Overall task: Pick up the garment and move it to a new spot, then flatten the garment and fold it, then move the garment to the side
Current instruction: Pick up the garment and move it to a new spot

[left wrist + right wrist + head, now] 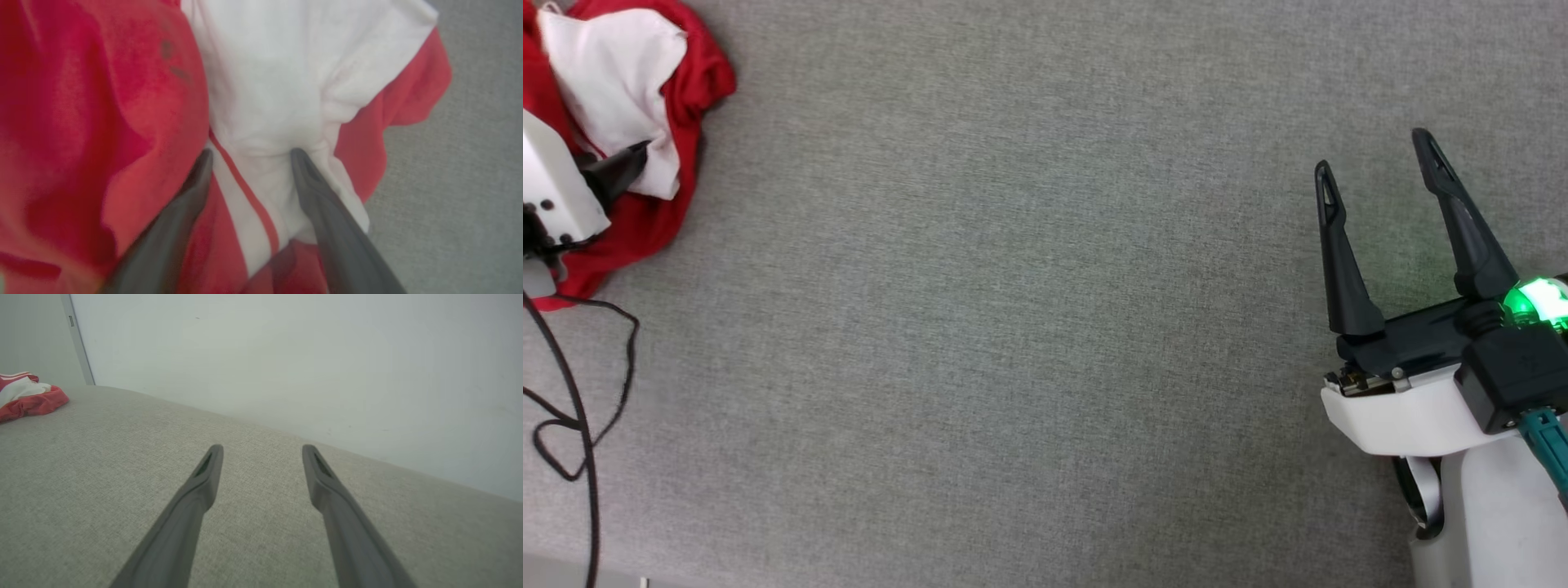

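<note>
The garment [645, 73] lies crumpled at the top left of the grey fabric surface [1013, 327], red cloth with a white sleeve on top. In the left wrist view my left gripper [251, 153] is open, its two fingertips [204, 163] pressed down into the garment [265, 81], with white sleeve cloth and a red stripe between them. One dark finger [619, 173] of it shows over the garment in the head view. My right gripper [1376, 159] stands open at the right, far from the garment, with nothing between its fingers. From the right wrist, that gripper [262, 449] hovers over bare surface, and the garment [28, 398] lies far left.
A black cable [580, 392] loops on the surface below the garment at the left edge. A pale wall [286, 355] rises behind the far edge of the surface, with a grey upright strip [77, 339] near the garment. Wide bare surface lies between the two grippers.
</note>
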Motion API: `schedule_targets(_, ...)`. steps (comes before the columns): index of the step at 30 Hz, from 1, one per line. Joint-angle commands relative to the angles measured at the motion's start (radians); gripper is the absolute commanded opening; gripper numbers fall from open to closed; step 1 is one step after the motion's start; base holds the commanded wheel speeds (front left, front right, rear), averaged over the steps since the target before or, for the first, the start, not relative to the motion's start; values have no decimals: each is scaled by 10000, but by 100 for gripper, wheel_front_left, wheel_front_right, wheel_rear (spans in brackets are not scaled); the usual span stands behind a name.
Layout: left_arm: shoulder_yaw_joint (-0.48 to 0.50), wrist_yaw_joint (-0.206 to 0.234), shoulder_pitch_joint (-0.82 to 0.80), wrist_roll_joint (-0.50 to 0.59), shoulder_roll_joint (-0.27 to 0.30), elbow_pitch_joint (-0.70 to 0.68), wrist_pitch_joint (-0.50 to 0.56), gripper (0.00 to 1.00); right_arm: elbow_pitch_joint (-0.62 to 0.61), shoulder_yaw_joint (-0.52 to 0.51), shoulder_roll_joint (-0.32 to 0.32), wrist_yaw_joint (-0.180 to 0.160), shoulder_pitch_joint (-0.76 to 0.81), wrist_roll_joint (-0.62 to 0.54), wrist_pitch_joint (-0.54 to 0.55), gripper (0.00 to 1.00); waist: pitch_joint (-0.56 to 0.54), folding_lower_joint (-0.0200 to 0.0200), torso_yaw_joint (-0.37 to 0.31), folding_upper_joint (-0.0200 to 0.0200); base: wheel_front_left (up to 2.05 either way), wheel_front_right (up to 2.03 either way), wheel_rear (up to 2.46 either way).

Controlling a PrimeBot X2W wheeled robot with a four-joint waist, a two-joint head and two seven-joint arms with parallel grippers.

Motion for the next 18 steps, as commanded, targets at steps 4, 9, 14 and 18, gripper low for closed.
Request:
schedule_targets(4,-834,10,443,-195,-165,575,407,100,-1,-12,4,-7,-222,-10,-24,100,138,-1,-87,0,0,0,0)
schedule_targets(9,-1464,8,271,-454,30,660,-22,0,70,-32,3,-7,-195,64,-24,100,-41,-1,-115,0,0,0,0)
schedule_targets(14,-1850,-2,-534,-340,773,176,-1375,0,149,-56,3,-7,37,280,-24,100,-572,-1,-86,0,0,0,0)
schedule_targets(18,-2473,-2,-881,-195,1198,-377,-2317,0,278,-93,3,-7,215,502,-23,100,-1138,-1,-50,0,0,0,0)
